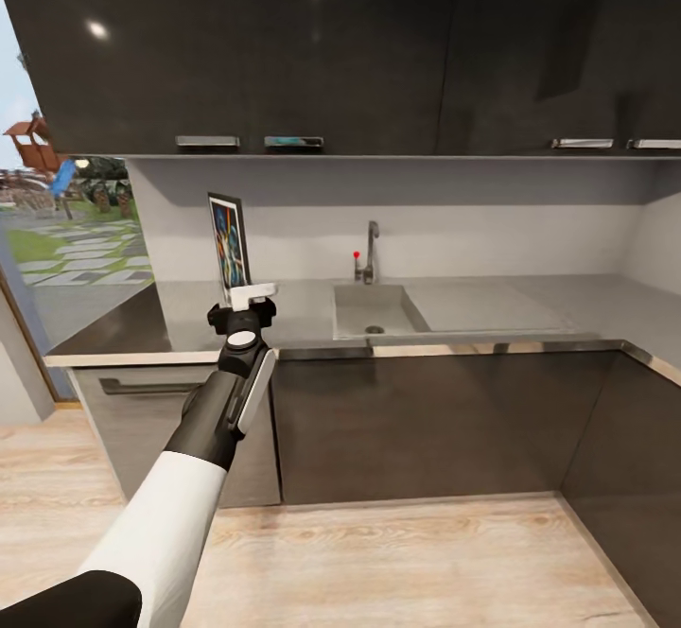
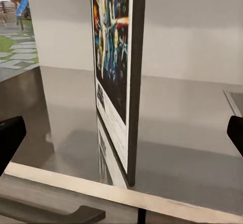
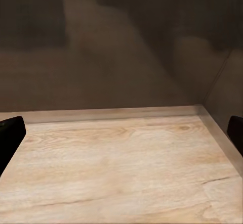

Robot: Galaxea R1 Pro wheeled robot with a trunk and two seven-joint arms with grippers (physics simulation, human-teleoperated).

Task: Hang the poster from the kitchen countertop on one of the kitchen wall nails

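Left arm reaching for the poster; nothing lifted yet.
Left pincer (image 1: pixel 252 298) gapes wide, empty, at the worktop (image 1: pixel 492 306) edge; poster (image 1: pixel 228 239) stands upright left of the sink (image 1: pixel 374 309). Right pincer (image 3: pixel 121 133) open over floor. Grasping and hanging remain.

Left arm (image 1: pixel 161 514) is showing a white forearm shell, black at the shoulder end and black again toward the wrist. A pale grey strip is running along the black wrist section. A round white cap is sitting on the black wrist joint. Left claw (image 1: pixel 252 295) is ending in black fingers.
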